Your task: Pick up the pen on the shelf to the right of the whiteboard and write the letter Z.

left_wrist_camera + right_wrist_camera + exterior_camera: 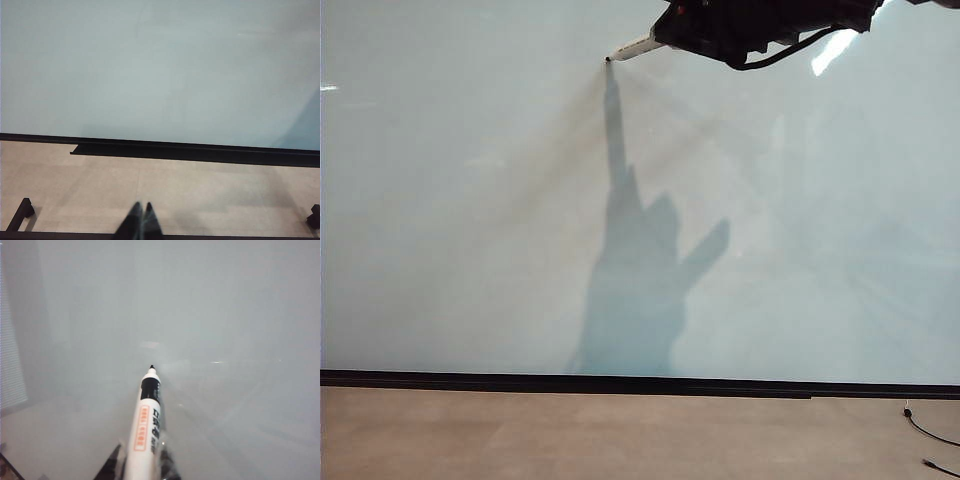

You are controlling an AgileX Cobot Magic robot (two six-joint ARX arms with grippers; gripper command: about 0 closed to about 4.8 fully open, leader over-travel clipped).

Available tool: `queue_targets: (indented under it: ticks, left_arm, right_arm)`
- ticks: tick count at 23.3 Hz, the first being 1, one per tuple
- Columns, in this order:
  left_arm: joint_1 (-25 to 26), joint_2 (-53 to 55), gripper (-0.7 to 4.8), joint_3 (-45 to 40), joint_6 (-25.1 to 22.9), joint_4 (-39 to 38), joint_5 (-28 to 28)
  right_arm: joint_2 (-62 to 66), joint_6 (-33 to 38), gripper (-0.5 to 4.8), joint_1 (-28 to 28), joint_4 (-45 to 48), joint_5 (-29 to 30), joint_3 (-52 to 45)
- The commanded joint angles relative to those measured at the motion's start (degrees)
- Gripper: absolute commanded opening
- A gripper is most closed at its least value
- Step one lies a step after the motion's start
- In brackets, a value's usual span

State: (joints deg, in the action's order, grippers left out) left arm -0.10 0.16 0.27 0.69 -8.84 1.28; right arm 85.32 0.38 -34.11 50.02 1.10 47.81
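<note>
Exterior view: the right pincer [670, 38] is reaching in near the top of the whiteboard [470, 200], pinching the pen [632, 48], whose dark tip is touching the board.

Left wrist view: the left pincer [141, 220] is hanging over the floor [200, 200] below the whiteboard [160, 65], fingers pressed together.

Right wrist view: the right pincer [140, 465] is gripping the pen [145, 430], its tip pointing at the whiteboard [225, 315].

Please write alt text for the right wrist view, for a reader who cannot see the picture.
The right gripper holds a white pen with a black collar, its dark tip pointing at the pale whiteboard. No ink mark shows on the board in this view.
</note>
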Motion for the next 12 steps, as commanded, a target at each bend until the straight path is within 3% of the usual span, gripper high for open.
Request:
queue_targets:
  ticks: [1, 12]
  left_arm:
    - [0.0, 0.0, -0.04, 0.1, -0.2, 0.3, 0.0]
    - [0.0, 0.0, -0.04, 0.1, -0.2, 0.3, 0.0]
  right_arm:
    - [-1.3, -0.2, -0.05, 0.2, -0.4, -2.8, 0.2]
    - [-3.3, -0.3, -0.05, 1.2, -3.0, -4.0, -0.2]
